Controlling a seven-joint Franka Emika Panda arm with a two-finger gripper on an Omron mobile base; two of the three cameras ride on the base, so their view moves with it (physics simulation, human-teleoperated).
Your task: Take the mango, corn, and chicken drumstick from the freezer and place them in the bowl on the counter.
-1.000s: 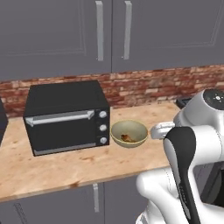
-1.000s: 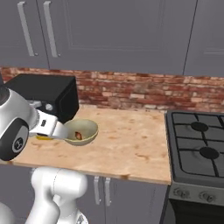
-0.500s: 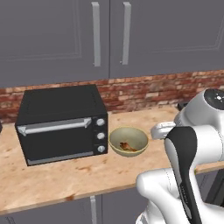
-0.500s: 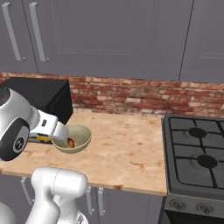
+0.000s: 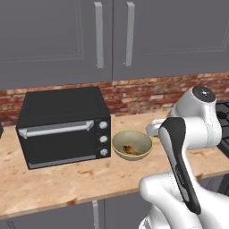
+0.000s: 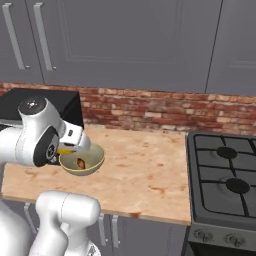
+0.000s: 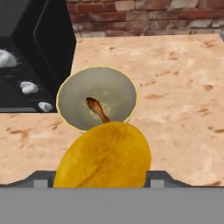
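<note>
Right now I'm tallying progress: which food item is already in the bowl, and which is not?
The chicken drumstick lies in the bowl. The mango is held in the hand, above the bowl's near rim.

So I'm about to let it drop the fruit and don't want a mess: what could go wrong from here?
1. The mango, held in the hand, sits short of the bowl; released now, it may clip the near rim and roll across the counter.
2. The chicken drumstick already lies in the bowl, so the mango could land on it and bounce out.
3. The toaster oven stands close beside the bowl, leaving the hand little room on that side.
</note>
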